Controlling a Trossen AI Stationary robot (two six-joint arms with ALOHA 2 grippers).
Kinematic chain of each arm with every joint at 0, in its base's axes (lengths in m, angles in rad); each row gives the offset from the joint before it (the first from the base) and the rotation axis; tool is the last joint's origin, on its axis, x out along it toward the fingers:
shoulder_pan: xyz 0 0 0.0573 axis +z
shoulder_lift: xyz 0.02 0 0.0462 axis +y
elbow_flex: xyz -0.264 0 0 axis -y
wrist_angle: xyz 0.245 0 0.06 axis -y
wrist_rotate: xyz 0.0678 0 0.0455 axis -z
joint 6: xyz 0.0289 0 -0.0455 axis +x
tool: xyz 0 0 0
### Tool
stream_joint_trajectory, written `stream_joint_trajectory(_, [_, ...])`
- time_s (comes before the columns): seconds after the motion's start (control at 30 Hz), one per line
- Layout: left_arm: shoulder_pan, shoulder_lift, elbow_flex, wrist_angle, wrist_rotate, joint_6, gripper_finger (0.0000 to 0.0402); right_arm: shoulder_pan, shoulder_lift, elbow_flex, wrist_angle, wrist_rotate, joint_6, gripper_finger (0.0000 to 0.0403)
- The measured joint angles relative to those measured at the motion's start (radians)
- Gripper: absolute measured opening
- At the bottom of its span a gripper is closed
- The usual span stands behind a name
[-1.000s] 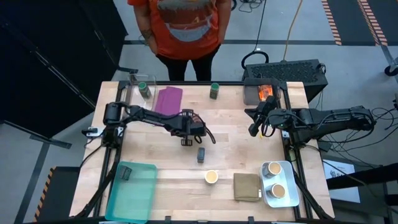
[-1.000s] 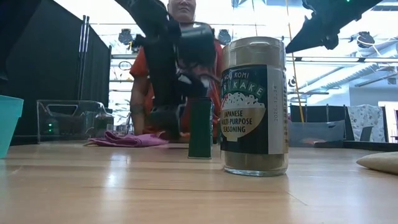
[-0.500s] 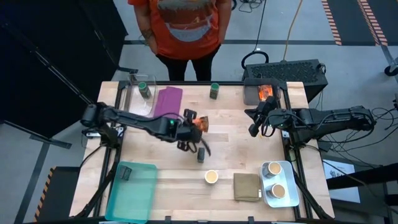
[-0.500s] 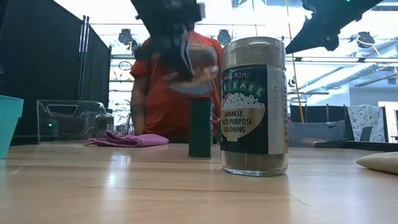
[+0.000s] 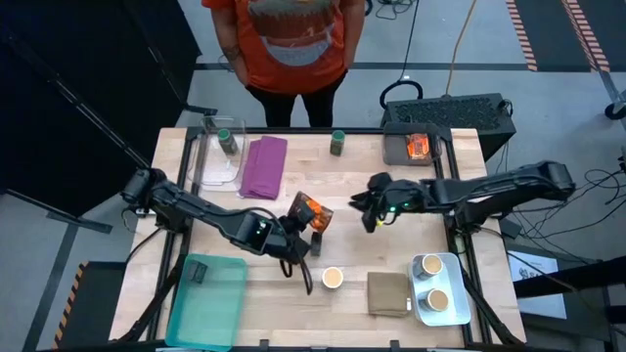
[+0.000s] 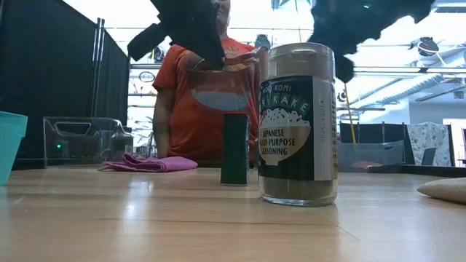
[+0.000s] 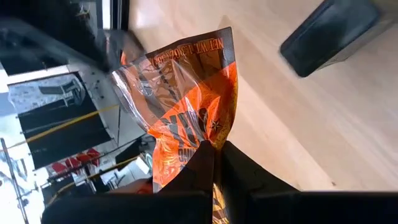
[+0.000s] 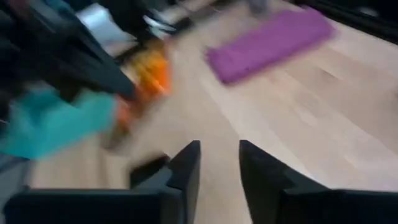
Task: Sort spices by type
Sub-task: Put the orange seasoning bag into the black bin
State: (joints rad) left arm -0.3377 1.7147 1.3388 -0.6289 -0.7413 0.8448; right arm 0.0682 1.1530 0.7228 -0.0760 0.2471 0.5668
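My left gripper is shut on a shiny orange packet, raised over the table's middle. A dark rectangular block stands upright on the wood just beneath it. A tan-topped jar stands near the near edge and looms close in the low view. My right gripper is open and empty, hovering right of the packet. A second orange packet lies at the far right. Green-lidded jars stand at the far edge. My left gripper pinches the orange packet between its two fingers at one end of the pack. The rest of the packet, with its clear crinkled seam, sticks out beyond the fingertips. It is lifted clear of the table.
A purple cloth lies far left beside a clear bin. A teal tray holding a dark block sits near left. An olive cloth and a light blue tray with two tan-topped cups are near right. A person stands at the far edge.
My left gripper rose from the table with the orange packet, lifting it clear, then carried it toward the near edge. My right gripper swung toward the table's left, closer to the packet.
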Motion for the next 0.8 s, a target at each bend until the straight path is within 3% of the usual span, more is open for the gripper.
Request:
stream_joint_trajectory(0.13, [-0.013,0.001,-0.018,-0.005,-0.001,0.005,0.0013,-0.031,0.057,0.019,0.181,-0.144,-0.006,0.0136])
stream_joint_trajectory(0.2, [-0.015,0.001,-0.025,-0.009,0.000,0.034,0.0013,-0.032,0.081,0.028,0.241,-0.166,-0.004,0.0159])
stream_joint_trajectory(0.47, [-0.025,0.001,-0.031,0.102,0.000,0.136,0.0013,-0.037,0.216,0.091,0.232,-0.204,0.015,0.0234])
stream_joint_trajectory(0.63, [-0.025,0.001,-0.032,0.123,-0.022,0.140,0.0013,-0.035,0.248,0.119,0.229,-0.230,0.001,0.0246])
stream_joint_trajectory(0.8, [-0.026,0.001,-0.032,0.136,-0.049,0.141,0.0013,-0.036,0.272,0.120,0.235,-0.275,0.001,0.0231])
